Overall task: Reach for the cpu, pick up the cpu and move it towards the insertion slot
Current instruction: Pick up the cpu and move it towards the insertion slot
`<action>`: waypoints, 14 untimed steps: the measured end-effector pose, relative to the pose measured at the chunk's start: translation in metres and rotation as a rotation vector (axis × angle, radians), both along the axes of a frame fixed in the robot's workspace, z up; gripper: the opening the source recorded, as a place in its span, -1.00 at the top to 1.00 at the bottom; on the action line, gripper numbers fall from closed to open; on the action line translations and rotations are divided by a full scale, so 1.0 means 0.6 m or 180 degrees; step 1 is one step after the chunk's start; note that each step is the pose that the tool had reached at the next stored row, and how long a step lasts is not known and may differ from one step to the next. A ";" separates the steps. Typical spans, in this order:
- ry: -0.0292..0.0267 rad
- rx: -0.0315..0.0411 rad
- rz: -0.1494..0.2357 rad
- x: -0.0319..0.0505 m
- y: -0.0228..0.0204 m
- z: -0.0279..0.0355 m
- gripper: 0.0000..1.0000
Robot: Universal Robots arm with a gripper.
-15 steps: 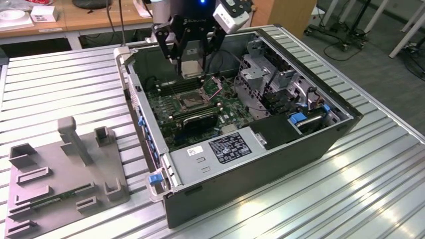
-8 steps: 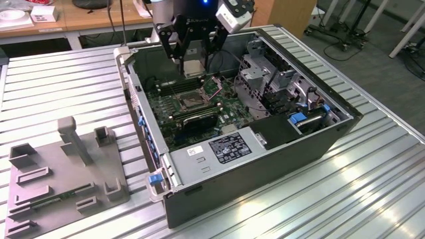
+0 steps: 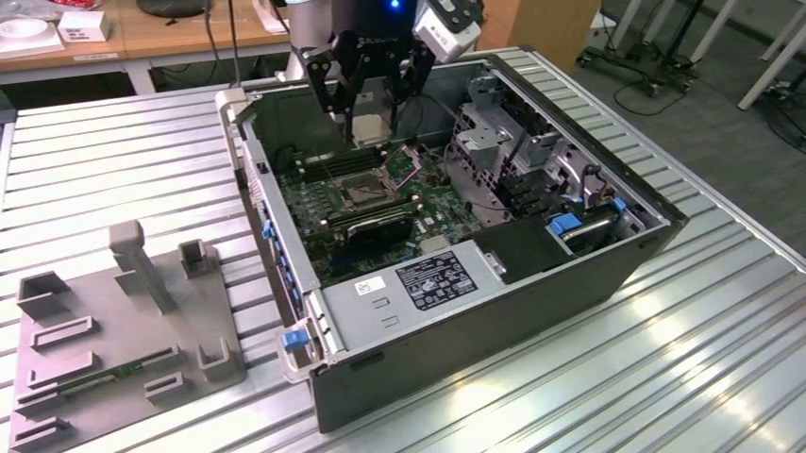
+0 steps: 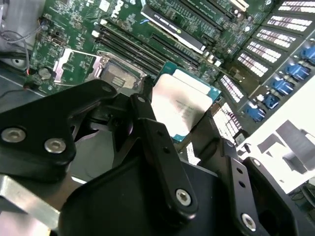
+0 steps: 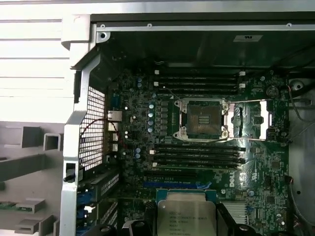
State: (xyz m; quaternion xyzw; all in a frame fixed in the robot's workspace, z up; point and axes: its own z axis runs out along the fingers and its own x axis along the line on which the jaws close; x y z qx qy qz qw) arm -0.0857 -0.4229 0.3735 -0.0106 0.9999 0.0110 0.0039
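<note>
The cpu (image 4: 182, 105), a small flat square chip with a matte silvery metal top and a thin teal-green rim, hangs clamped between the black fingers of the gripper (image 3: 366, 127) above the open computer case (image 3: 605, 274), over its green circuit board. In the first wrist view the insertion slot (image 5: 202, 119), a square metal-framed socket with a dark centre, lies apart from the chip. A gray plastic tray (image 3: 120, 363) sits on the ribbed metal counter (image 3: 101, 160).
</note>
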 end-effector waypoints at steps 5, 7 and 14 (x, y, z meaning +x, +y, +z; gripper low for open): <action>0.0000 -0.0002 -0.0015 0.014 0.0084 -0.002 -0.09; 0.0000 -0.0002 -0.0025 0.019 0.0112 -0.003 -0.09; 0.0000 -0.0001 -0.0044 0.038 0.0221 -0.005 -0.09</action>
